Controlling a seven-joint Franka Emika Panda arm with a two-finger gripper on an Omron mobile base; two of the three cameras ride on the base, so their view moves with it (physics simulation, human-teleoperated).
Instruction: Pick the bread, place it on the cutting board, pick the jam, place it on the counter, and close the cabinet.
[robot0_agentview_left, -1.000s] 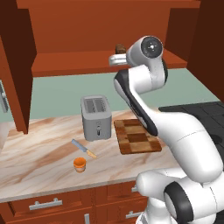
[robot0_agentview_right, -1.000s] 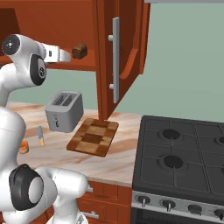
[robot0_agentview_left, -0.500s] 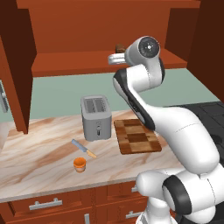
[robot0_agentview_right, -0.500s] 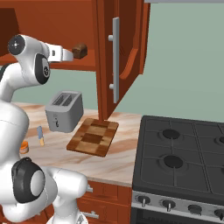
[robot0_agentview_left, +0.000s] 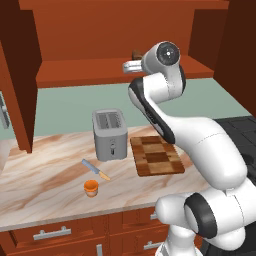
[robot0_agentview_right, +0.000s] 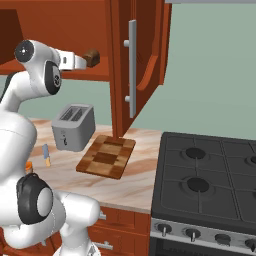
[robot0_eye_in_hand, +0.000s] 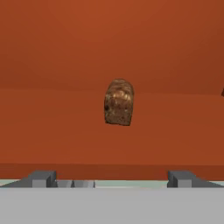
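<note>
The bread (robot0_eye_in_hand: 118, 102), a small dark brown loaf, stands on the shelf of the open cabinet (robot0_agentview_right: 125, 60). My gripper (robot0_eye_in_hand: 112, 179) is open, level with the shelf's front edge; the loaf is straight ahead of it, apart from both fingertips (robot0_eye_in_hand: 42, 178). From the right base, the gripper (robot0_agentview_right: 84, 62) sits just left of the bread (robot0_agentview_right: 92, 57). From the left base, the bread (robot0_agentview_left: 136, 53) peeks out behind the gripper (robot0_agentview_left: 131, 63). The checkered cutting board (robot0_agentview_left: 156, 155) lies on the counter (robot0_agentview_left: 45, 180). The orange jam (robot0_agentview_left: 91, 187) stands near the counter's front edge.
A grey toaster (robot0_agentview_left: 110, 134) stands left of the board, with an orange-handled knife (robot0_agentview_left: 96, 169) in front of it. The right cabinet door with its grey bar handle (robot0_agentview_right: 132, 67) hangs open over the board's far end. A black stove (robot0_agentview_right: 210, 180) lies to the right.
The hand has edged slightly forward toward the bread on the shelf. Its jaws have stayed open, and the bread has not moved.
</note>
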